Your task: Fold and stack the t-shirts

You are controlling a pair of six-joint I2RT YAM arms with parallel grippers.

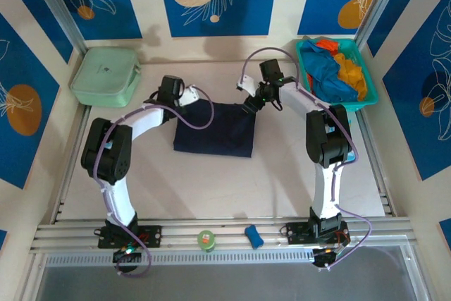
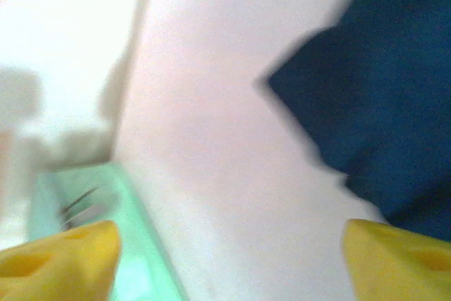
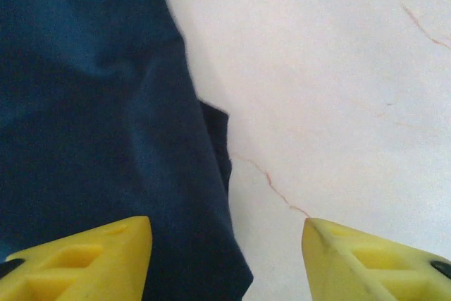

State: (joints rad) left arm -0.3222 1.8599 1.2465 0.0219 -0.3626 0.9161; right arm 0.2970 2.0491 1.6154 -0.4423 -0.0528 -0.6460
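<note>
The table carries a navy shirt, folded into a flat rectangle at its middle, between the two arms. At the far right corner stands a teal basket holding a heap of shirts: a blue shirt, an orange shirt and a bit of a red shirt. At the far left corner sits a pale green box.

The left gripper hangs by the navy shirt's far left corner, fingers spread wide, holding nothing. The right gripper hangs over the shirt's far right edge, fingers also apart and empty.

On the near rail lie a green roll and a small blue object.
</note>
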